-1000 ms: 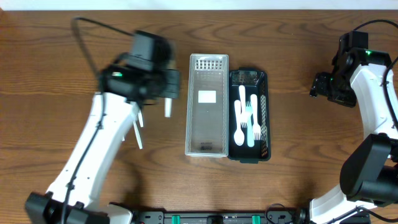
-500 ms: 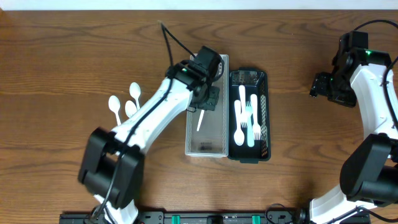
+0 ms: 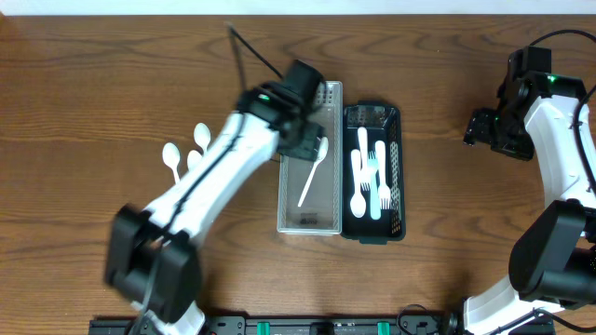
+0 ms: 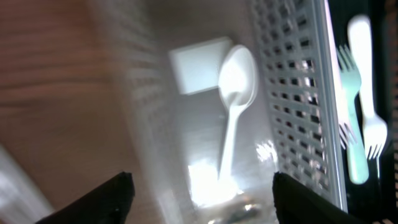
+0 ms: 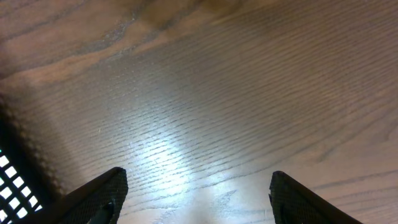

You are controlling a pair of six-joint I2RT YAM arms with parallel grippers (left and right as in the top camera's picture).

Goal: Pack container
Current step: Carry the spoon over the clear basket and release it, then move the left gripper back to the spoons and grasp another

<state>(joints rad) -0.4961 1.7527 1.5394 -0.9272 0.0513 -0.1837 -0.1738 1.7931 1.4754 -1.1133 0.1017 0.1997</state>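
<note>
Wood surface (image 3: 84,93). Clear container (image 3: 307,219) mid-surface, black tray (image 3: 399,186) just beside it. Left end effector (image 4: 200,182) over container, fingers wide apart, empty. Right end effector (image 5: 196,177) wide apart, empty, well away. White spoon (image 3: 312,172) lies inside container. Loose spoons (image 3: 172,158) on surface likely light, stiff, slick; pinch mid-handle.

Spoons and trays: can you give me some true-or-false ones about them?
1. A white spoon lies inside the clear tray. True.
2. The black tray is empty. False: it holds forks and spoons.
3. More loose spoons lie on the table, left of the trays. True.
4. The right gripper holds a fork. False: it is open and empty over bare wood.
5. The left gripper is squeezing the white spoon. False: its jaws are open and the spoon lies loose in the clear tray.
</note>
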